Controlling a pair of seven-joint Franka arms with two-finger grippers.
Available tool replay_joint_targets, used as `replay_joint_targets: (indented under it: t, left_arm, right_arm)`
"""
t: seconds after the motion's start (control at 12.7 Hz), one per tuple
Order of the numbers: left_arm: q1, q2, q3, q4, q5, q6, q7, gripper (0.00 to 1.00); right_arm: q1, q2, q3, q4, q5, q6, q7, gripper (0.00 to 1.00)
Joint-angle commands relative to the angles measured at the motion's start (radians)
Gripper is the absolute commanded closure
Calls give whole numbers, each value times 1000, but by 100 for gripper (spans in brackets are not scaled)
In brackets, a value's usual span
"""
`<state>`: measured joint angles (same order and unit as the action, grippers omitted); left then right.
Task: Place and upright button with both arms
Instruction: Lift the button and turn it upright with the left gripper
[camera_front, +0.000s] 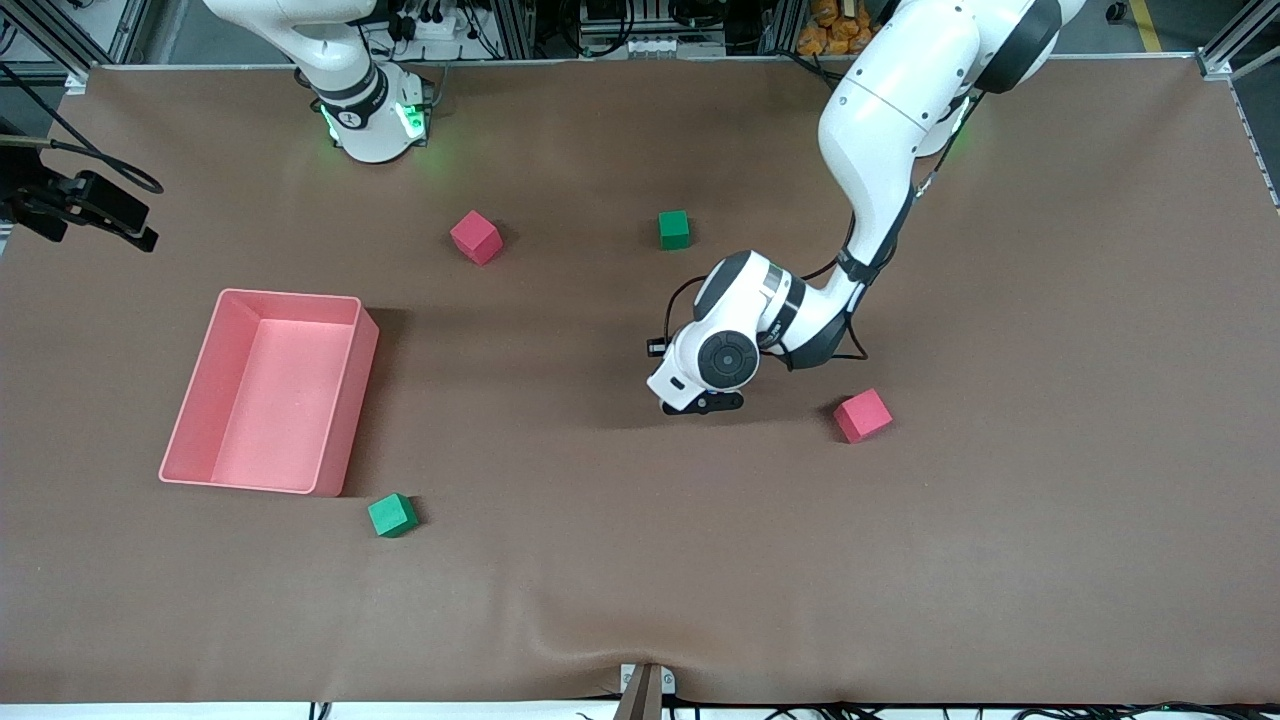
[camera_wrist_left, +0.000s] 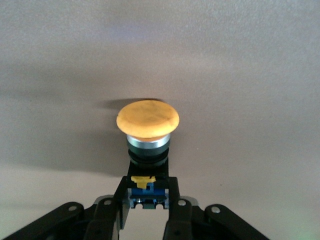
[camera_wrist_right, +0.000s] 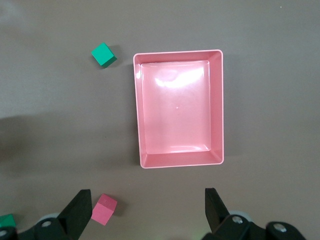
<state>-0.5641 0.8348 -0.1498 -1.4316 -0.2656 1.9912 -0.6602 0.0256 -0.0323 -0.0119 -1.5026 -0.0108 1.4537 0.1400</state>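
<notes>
Brown covering spreads over the desk, where the left tool sits low near a red cube; a pink bin lies toward the right arm's end. Left wrist view: its fingers are clamped on the button (orange cap forward). Right wrist view: the right tool hangs spread wide over the bin, waiting.

Front view: high, facing the arms' bases, spanning the whole table. Left wrist view: close, low over the brown surface, along its fingers. Right wrist view: high, straight down on the pink bin, which the front view shares.
</notes>
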Motion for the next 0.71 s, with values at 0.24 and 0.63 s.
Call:
replay_joint_targets:
  t: [0.24,0.63]
  left_arm:
    - [-98,-37,32,105,169,49,-221,100]
    - [-232,-39,59,108,448,227,-619,100]
  right_arm:
    - [-6,9,4,22,2,-18,-13,0]
    - [-9,9,3,24,8,-18,-13,0]
